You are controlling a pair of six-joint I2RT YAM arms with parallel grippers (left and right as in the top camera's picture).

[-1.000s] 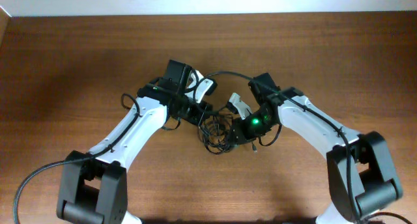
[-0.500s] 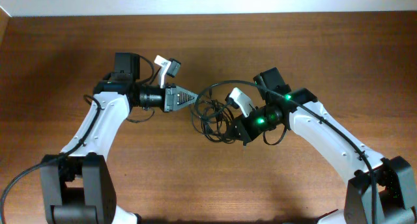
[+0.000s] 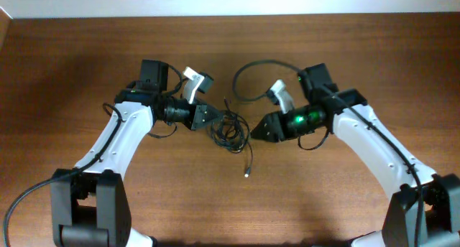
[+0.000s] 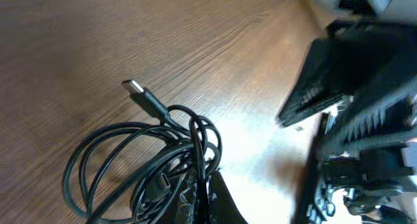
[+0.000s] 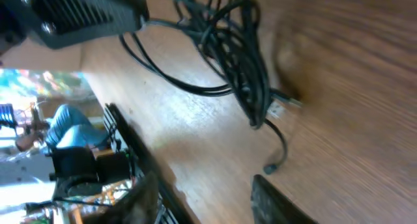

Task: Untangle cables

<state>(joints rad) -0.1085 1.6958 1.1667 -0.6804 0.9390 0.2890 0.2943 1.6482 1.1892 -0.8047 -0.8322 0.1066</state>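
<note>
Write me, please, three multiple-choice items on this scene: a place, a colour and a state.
1. Where do the cables lie?
A) between the left gripper and the right gripper
B) at the far table edge
C) under the right arm's base
2. What colour are the cables?
A) white
B) black
C) red
3. How do the right gripper's jaws stand?
A) shut on a plug
B) open, empty
C) out of view
1 A: overhead, the bundle sits between both tips. 2 B: every view shows black cables. 3 B: the right wrist view shows them apart, nothing between.
</note>
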